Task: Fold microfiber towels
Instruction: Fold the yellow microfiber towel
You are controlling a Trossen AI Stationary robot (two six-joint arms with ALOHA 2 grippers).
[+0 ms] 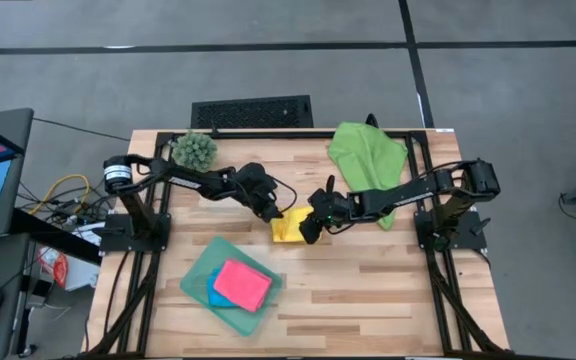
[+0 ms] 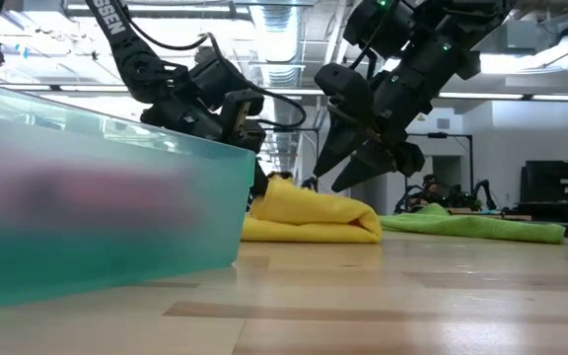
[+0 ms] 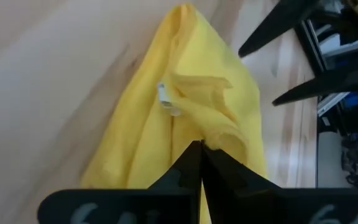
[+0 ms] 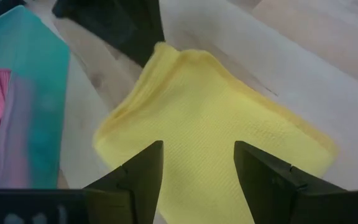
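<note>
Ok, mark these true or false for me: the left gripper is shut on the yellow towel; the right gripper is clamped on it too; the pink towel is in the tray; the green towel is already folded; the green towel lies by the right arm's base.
1. The left gripper is shut on the yellow towel. True.
2. The right gripper is clamped on it too. False: its fingers stand open above the towel.
3. The pink towel lies in the teal tray. True.
4. The green towel is folded. False: it lies rumpled.
5. The green towel lies near the right arm's base. True.
</note>
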